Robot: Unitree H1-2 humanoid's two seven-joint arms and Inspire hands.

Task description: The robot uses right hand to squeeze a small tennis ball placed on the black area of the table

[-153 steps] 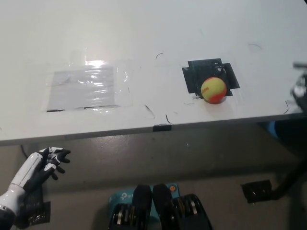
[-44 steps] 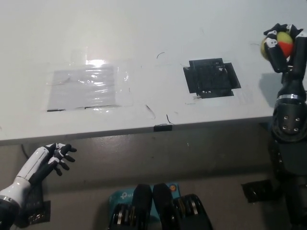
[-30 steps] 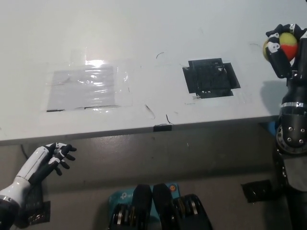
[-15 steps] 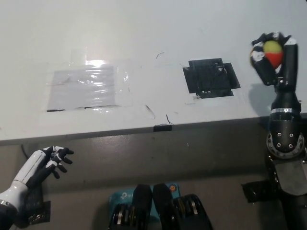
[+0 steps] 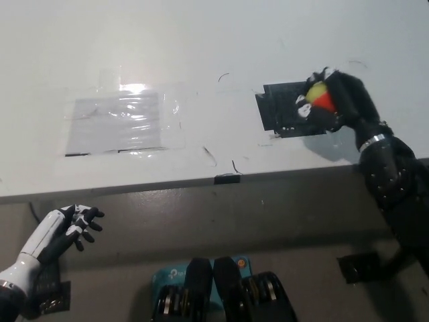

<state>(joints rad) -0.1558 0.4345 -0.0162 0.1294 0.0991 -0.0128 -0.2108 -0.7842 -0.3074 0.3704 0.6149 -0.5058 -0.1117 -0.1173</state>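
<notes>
A small yellow and orange tennis ball is wrapped in the fingers of my black right hand. That hand hovers over the right part of the black taped area on the white table; I cannot tell whether the ball touches the surface. The black right forearm runs down past the table's front edge at the right. My white left hand rests below the table edge at the lower left, its fingers loosely spread and holding nothing.
A shiny clear plastic sheet is taped flat on the table's left half. A small black clip sits on the front edge. A blue box lies on the floor below.
The right hand, which took the ball off the black patch and lifted it to the far right, has swung left and down with it, back over the patch. The left hand barely moved.
</notes>
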